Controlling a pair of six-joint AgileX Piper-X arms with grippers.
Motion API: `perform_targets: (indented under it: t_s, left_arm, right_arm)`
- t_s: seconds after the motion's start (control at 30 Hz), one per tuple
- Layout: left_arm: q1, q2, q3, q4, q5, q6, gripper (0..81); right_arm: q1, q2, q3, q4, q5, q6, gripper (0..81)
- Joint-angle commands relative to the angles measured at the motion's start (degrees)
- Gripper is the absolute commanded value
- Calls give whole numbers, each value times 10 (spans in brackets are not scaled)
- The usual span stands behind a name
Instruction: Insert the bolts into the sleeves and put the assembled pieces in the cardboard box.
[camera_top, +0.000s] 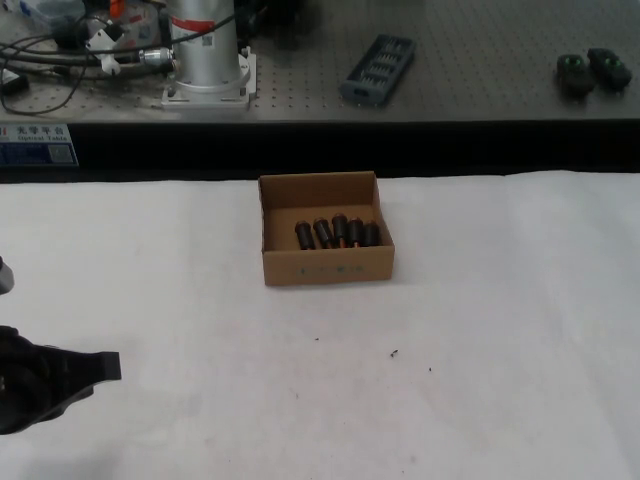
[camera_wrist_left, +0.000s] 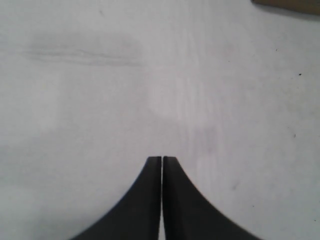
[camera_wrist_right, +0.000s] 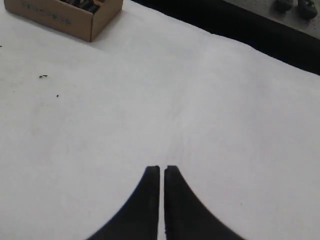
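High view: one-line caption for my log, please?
Five dark pieces lie side by side in the cardboard box on the white bench; an arm sits at the edge.

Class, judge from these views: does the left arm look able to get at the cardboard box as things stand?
Probably yes: only bare white cloth lies between the left gripper and the cardboard box, whose top is open. Its fingers are shut.

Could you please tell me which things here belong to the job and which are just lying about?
Belongs: cardboard box; five dark assembled pieces inside it; left hand and right hand, both shut.
Lying about: blue rack, two dark parts, silver post, cables, on the far bench.
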Motion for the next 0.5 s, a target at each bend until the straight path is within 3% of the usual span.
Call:
perform_targets:
  t_s: [0.0, 0.17, 0.3, 0.47]
  left_arm:
    - [2, -5, -6, 10, 1, 5, 6]
    - [2, -5, -6, 10, 1, 5, 6]
    - [2, -5, -6, 10, 1, 5, 6]
    - [2, -5, -6, 10, 1, 5, 6]
  right_arm:
    - [-43, -46, 52, -16, -27, 20, 37]
    - [-113, -80, 83, -4, -29, 108, 37]
    - [-159, -89, 83, 29, -28, 114, 37]
    - [-183, -89, 83, 29, -28, 114, 37]
